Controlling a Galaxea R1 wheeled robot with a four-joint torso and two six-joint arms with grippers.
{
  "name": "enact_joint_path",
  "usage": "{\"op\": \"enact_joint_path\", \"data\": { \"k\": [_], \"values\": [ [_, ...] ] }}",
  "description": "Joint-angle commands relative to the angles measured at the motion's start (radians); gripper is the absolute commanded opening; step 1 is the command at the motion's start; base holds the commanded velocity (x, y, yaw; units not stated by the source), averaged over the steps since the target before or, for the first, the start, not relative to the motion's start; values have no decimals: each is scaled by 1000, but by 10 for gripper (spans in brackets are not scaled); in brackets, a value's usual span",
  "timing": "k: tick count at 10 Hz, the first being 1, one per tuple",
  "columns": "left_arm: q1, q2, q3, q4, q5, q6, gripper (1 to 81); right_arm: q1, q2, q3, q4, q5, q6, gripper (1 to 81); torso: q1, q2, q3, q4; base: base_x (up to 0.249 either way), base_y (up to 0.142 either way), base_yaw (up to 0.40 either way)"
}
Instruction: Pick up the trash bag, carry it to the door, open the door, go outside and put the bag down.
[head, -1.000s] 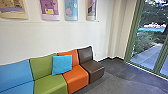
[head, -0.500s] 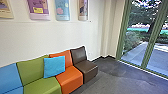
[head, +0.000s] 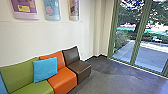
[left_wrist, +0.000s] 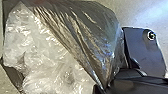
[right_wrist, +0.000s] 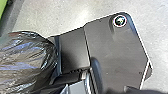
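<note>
- While the trash bag (left_wrist: 82, 37), dark film around crumpled clear plastic, shows beside the robot's dark plate (left_wrist: 145, 55), I cannot tell whether either tool is open, closed or gripping it.
- Grey floor (head: 107, 77) runs to green-framed glass panels (head: 126, 50), which stand between room and paving (head: 152, 56).
- Green seat (head: 18, 72), orange seat (head: 63, 77) and brown seat (head: 77, 68) line the wall (head: 50, 37), a blue cushion (head: 45, 69) leaning on the first two.
- Posters (head: 51, 10) hang above.

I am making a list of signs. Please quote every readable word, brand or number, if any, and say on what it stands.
No text is readable.
Purple poster with yellow label: too blurred to read.
Blue poster: too blurred.
Narrow poster: too blurred.
</note>
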Motion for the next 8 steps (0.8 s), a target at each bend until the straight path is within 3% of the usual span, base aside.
{"op": "enact_joint_path", "data": {
  "k": [1,8],
  "values": [
    [-53,3,-3,2,53,8,10,57,3,2,3,-51,-4,811,0,0,0,0,0,0,-246],
    [-56,3,-3,2,53,8,10,60,4,2,3,-51,-2,811,0,0,0,0,0,0,-247]
  ]
}}
